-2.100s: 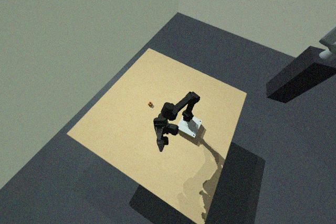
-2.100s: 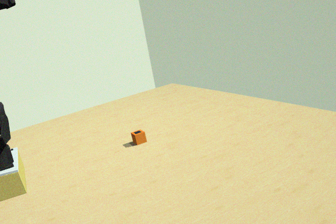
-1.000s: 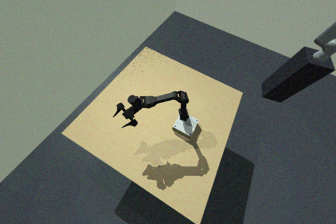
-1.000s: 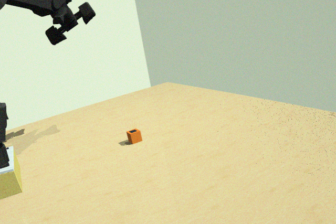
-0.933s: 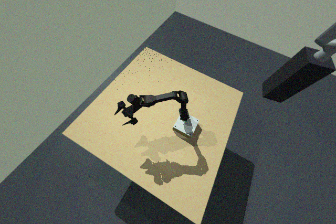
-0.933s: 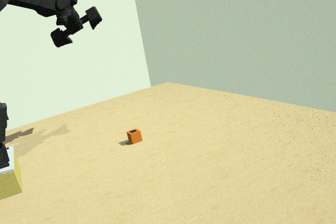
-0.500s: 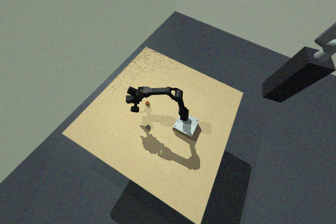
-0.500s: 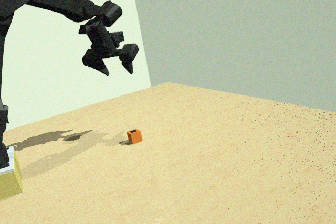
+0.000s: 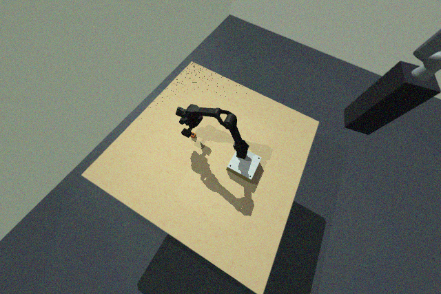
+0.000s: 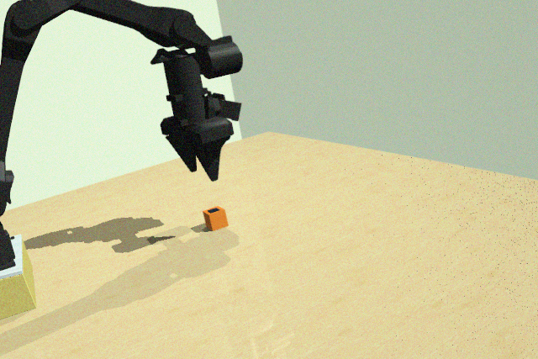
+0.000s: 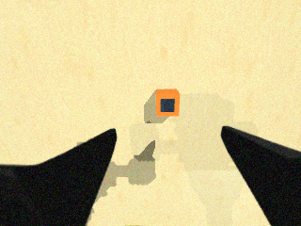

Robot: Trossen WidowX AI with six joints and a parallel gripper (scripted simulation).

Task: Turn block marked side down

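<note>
A small orange block rests on the table. Its marked side, with a dark square, faces up. In the top view the block is small and partly hidden by the gripper. My gripper is open and empty, pointing down above the block without touching it. In the wrist view the block shows between the two fingers sideways, slightly beyond their tips toward the image top.
The arm's base block stands on the table, with a pale plate on top. A dark box-shaped object is beyond the table at the right in the top view. Arm shadows fall around the block.
</note>
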